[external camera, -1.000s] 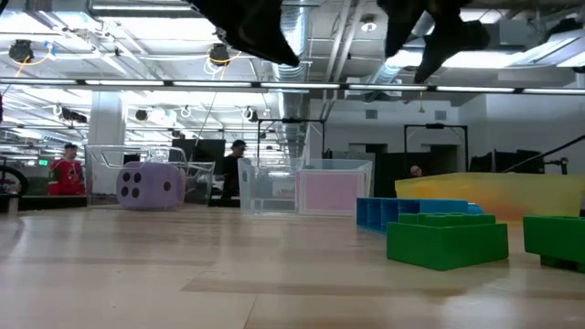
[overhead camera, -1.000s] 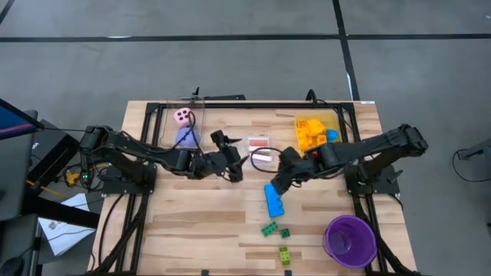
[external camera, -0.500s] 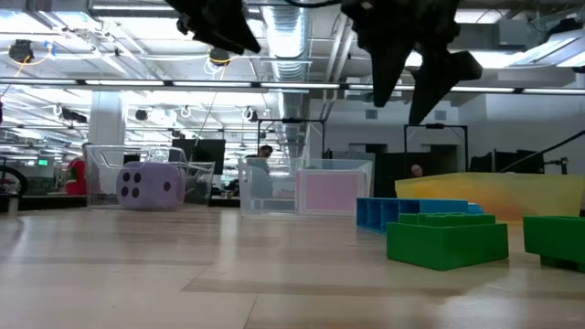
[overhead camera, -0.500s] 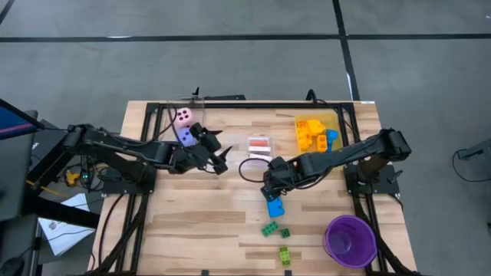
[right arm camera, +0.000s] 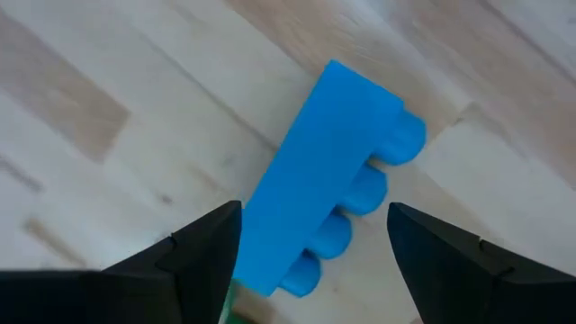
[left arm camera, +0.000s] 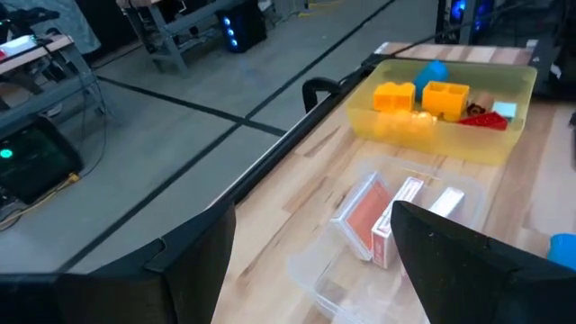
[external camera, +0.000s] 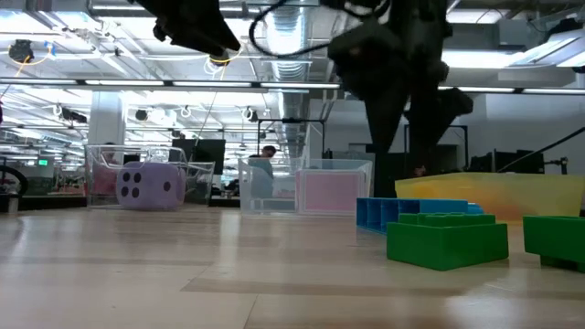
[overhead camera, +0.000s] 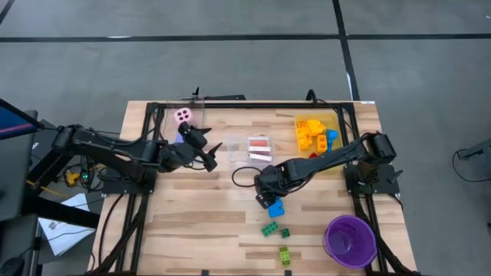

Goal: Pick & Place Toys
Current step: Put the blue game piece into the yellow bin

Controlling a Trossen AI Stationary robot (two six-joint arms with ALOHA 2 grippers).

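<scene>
Blue brick (right arm camera: 328,171): long, lying flat on the table (overhead camera: 192,222) near its middle, partly under the right gripper in the high view (overhead camera: 275,205). In the right wrist view its long axis runs diagonally and its studs face sideways, parallel to the table. Not gripped.

Right gripper (right arm camera: 310,247): directly above the blue brick, fingers spread wide with one on each side of the brick, apart from it. In the low view it hangs above the brick (external camera: 416,216).

Left gripper (overhead camera: 205,150): above the table's left rear part, beside the purple die, fingers spread, nothing between them.

Purple die (external camera: 146,185): on the table at the left rear, mostly hidden by the left arm from above; four dots show on the face towards the low camera.

Pink die (overhead camera: 182,116): just behind the purple die, near the rear edge.

Cards (left arm camera: 373,219): pink-backed, standing on edge in a clear bin (left arm camera: 315,270) at the rear middle.

Yellow bin (left arm camera: 504,117): rear right; holds yellow bricks (left arm camera: 423,96) and a small blue piece.

Green bricks (overhead camera: 269,228): three small ones near the front edge, in front of the blue brick.

Cup (overhead camera: 350,241): purple, round, front right corner.
</scene>
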